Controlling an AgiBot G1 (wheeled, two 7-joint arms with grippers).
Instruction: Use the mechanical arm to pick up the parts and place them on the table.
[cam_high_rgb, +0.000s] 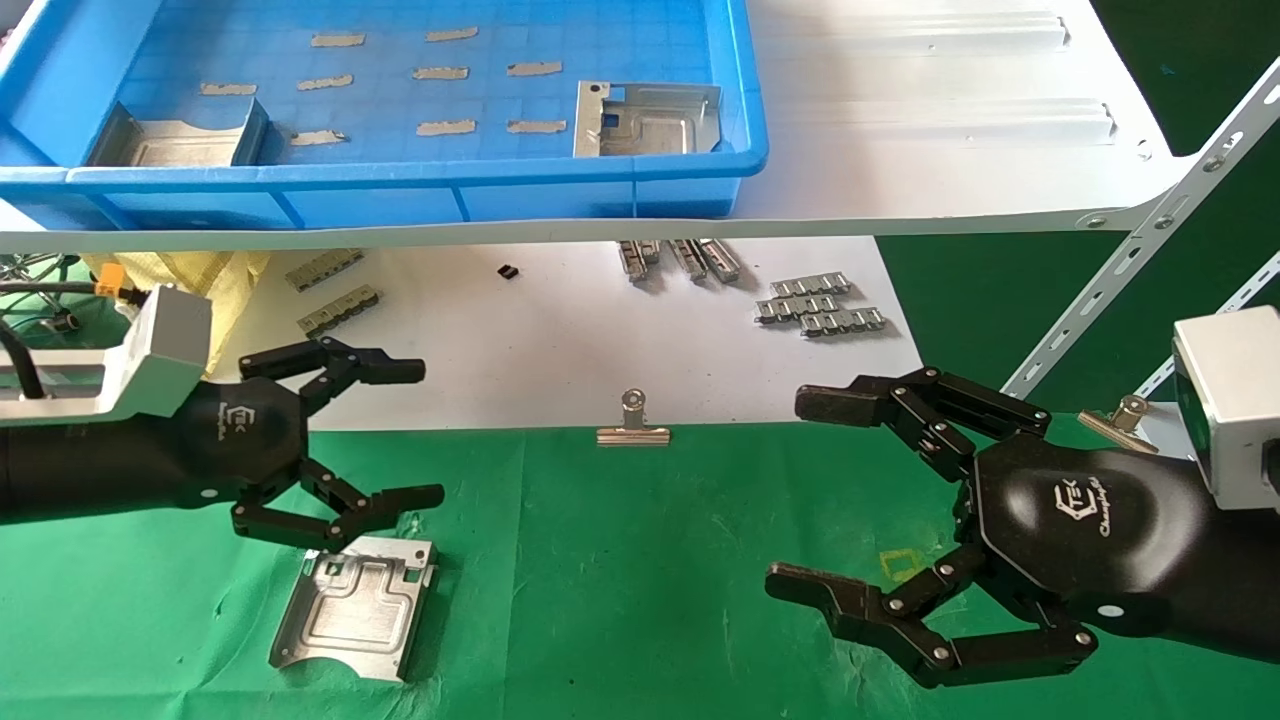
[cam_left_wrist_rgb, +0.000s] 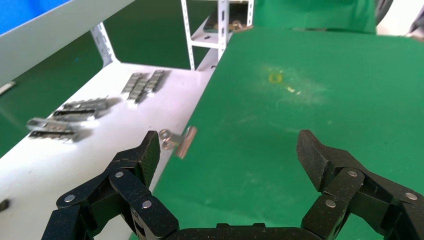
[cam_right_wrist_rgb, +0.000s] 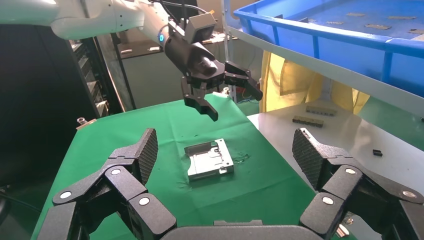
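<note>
One silver part (cam_high_rgb: 355, 605) lies flat on the green table (cam_high_rgb: 640, 560), just below my left gripper (cam_high_rgb: 420, 432), which is open, empty and hovering above the part's far edge. Two more parts lie in the blue bin (cam_high_rgb: 400, 180): one at its right (cam_high_rgb: 648, 120) and one at its left (cam_high_rgb: 180, 135). My right gripper (cam_high_rgb: 795, 492) is open and empty above the cloth at the right. The right wrist view shows the part (cam_right_wrist_rgb: 209, 160) on the cloth beyond my open right gripper (cam_right_wrist_rgb: 225, 145), with the left gripper (cam_right_wrist_rgb: 235, 105) above it. The left wrist view shows my open left gripper (cam_left_wrist_rgb: 229, 145) over bare cloth.
The bin sits on a white shelf board (cam_high_rgb: 950, 150) overhanging a lower white board (cam_high_rgb: 560, 340) with grey ridged strips (cam_high_rgb: 820, 305). A silver binder clip (cam_high_rgb: 633, 425) holds the cloth's far edge; it also shows in the left wrist view (cam_left_wrist_rgb: 179, 141). Another clip (cam_high_rgb: 1120, 420) sits by my right wrist.
</note>
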